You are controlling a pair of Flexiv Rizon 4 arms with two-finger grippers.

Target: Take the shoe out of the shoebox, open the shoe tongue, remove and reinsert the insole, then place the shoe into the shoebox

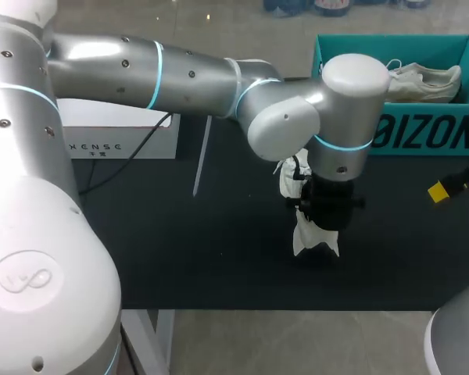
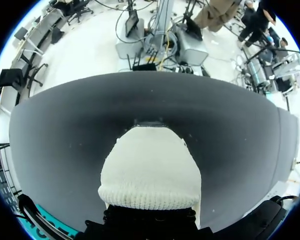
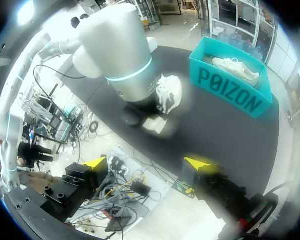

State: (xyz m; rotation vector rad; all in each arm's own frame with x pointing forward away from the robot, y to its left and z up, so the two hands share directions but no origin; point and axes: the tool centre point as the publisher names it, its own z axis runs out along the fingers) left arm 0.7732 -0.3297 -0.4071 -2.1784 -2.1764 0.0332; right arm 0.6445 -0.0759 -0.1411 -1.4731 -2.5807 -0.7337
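Your left gripper (image 1: 326,212) sits in front of the teal shoebox (image 1: 422,137), off its left corner. A white shoe (image 2: 150,175) lies on the tabletop right against it, knit end directly ahead of it, but the grip is hidden, so you cannot tell whether it clamps. Your right gripper (image 3: 146,163) hangs before the shoebox's right end, its 2 yellow fingertips (image 3: 96,162) spread wide, well apart from that shoe, while 1 second shoe (image 1: 422,82) lies inside the shoebox.

Two white shoes: a first shoe (image 1: 422,80) and a second shoe (image 2: 150,165). One teal shoebox (image 1: 391,133). Two robot arms, the left arm (image 1: 187,74) and the right arm (image 1: 457,344), each with one claw: left claw (image 1: 327,212), right claw (image 3: 147,165). One white box (image 1: 117,133) and one black cable (image 1: 133,156). One dark tabletop (image 1: 219,258).
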